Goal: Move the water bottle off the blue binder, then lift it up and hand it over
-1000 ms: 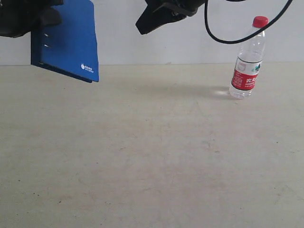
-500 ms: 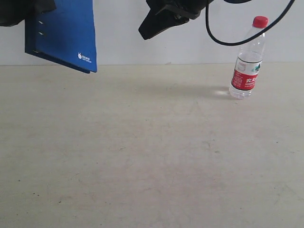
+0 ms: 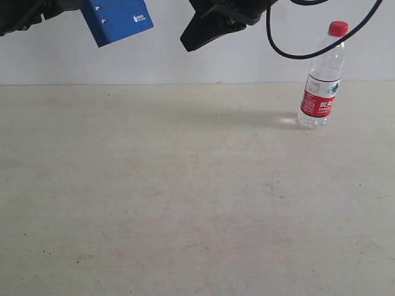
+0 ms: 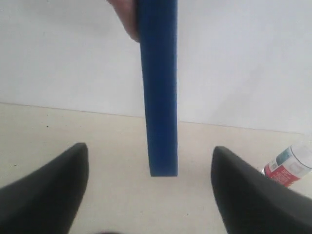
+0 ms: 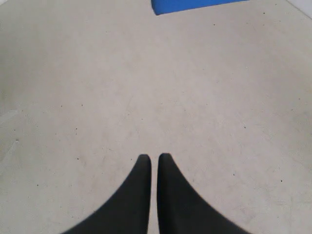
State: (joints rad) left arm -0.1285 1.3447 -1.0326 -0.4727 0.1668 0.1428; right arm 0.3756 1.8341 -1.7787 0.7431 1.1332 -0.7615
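The water bottle (image 3: pixel 321 77) stands upright on the table at the far right, with its red cap on; it also shows in the left wrist view (image 4: pixel 290 165). The blue binder (image 3: pixel 117 18) hangs tilted in the air at the top left, apart from the bottle. In the left wrist view the binder (image 4: pixel 158 97) is edge-on, beyond my left gripper (image 4: pixel 150 147), which is open and touches nothing. A person's finger (image 4: pixel 126 19) rests on the binder's far end. My right gripper (image 5: pixel 154 157) is shut and empty, high over the table (image 3: pixel 203 31).
The beige table (image 3: pixel 185 197) runs across the whole view, with a white wall behind it. A black cable (image 3: pixel 290 52) loops down from the right arm near the bottle's neck. My left arm (image 3: pixel 21 15) sits in the top left corner.
My left gripper has opened and let go of the binder. The binder has risen, tilted and shifted right. The bottle and the right arm have not moved.
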